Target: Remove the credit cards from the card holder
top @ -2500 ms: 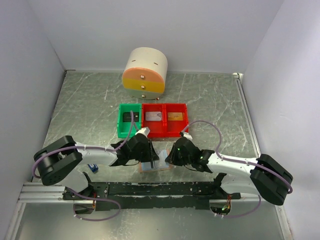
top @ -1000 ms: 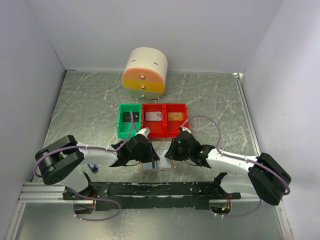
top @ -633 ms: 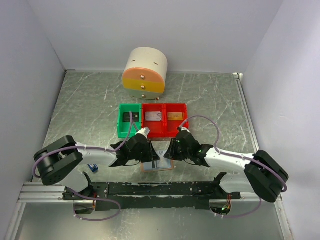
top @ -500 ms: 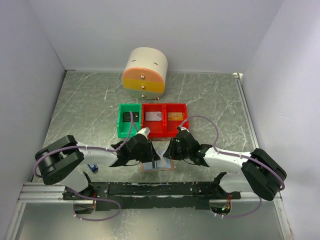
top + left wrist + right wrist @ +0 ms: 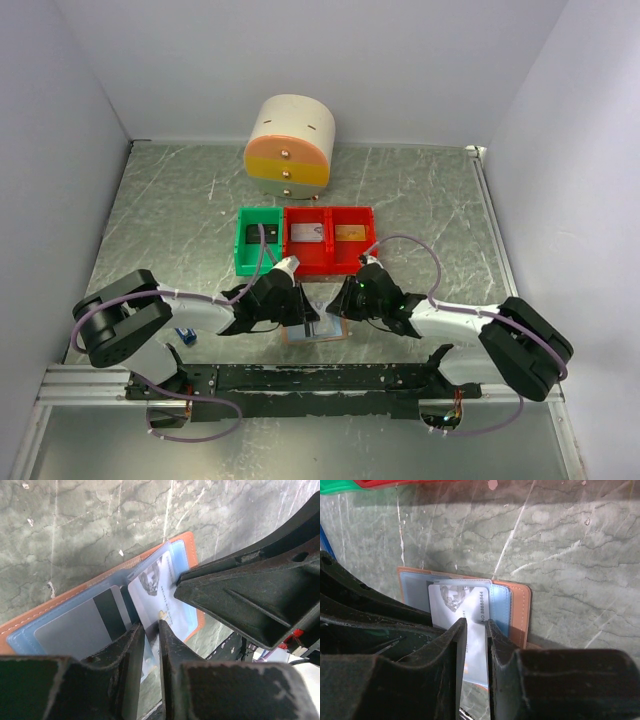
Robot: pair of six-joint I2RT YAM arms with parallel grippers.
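The tan card holder (image 5: 316, 336) lies open and flat near the table's front edge, between both grippers. It also shows in the left wrist view (image 5: 75, 627) and the right wrist view (image 5: 521, 611). A silvery credit card (image 5: 454, 599) with a printed number lies partly out of its pale blue pocket; it also shows in the left wrist view (image 5: 152, 592). My right gripper (image 5: 475, 622) has its fingers close together, tips resting on the card's face. My left gripper (image 5: 148, 625) is nearly shut, tips down on the holder's near pocket. A grey card (image 5: 70, 630) sits in the left pocket.
A green bin (image 5: 258, 243) and a red two-part bin (image 5: 330, 238) stand just behind the holder. A round cream and orange drawer unit (image 5: 290, 145) is further back. A small blue gadget (image 5: 184, 336) lies by the left arm. The black base rail (image 5: 320, 380) runs along the front.
My right gripper has moved slightly forward over the card holder. The left gripper and the holder have stayed where they were.
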